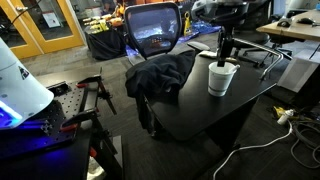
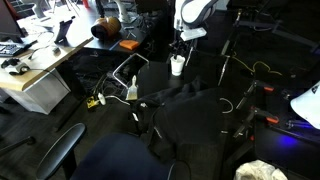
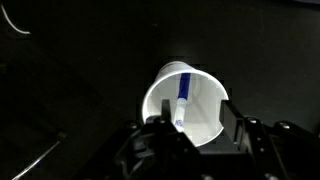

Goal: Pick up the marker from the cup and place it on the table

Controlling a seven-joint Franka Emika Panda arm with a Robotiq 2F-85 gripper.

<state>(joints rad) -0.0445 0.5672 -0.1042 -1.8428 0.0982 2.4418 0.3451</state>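
The white cup [image 3: 200,110] stands upright on the black table [image 1: 205,108], and it shows in both exterior views [image 1: 221,79] [image 2: 177,66]. A marker with a blue and white barrel [image 3: 182,100] leans inside the cup. In the wrist view my gripper [image 3: 198,124] is open directly over the cup's mouth, one finger at each side, with the marker close to the left finger and not clamped. In both exterior views the gripper [image 1: 224,52] [image 2: 180,46] points straight down and its fingertips reach the cup's rim.
A dark cloth [image 1: 160,76] lies heaped on the table beside the cup. An office chair [image 1: 155,30] stands behind it. A pale wooden desk [image 2: 40,72] holds clutter, and cables [image 2: 100,98] lie on the floor. A tripod stand [image 1: 90,95] is nearby.
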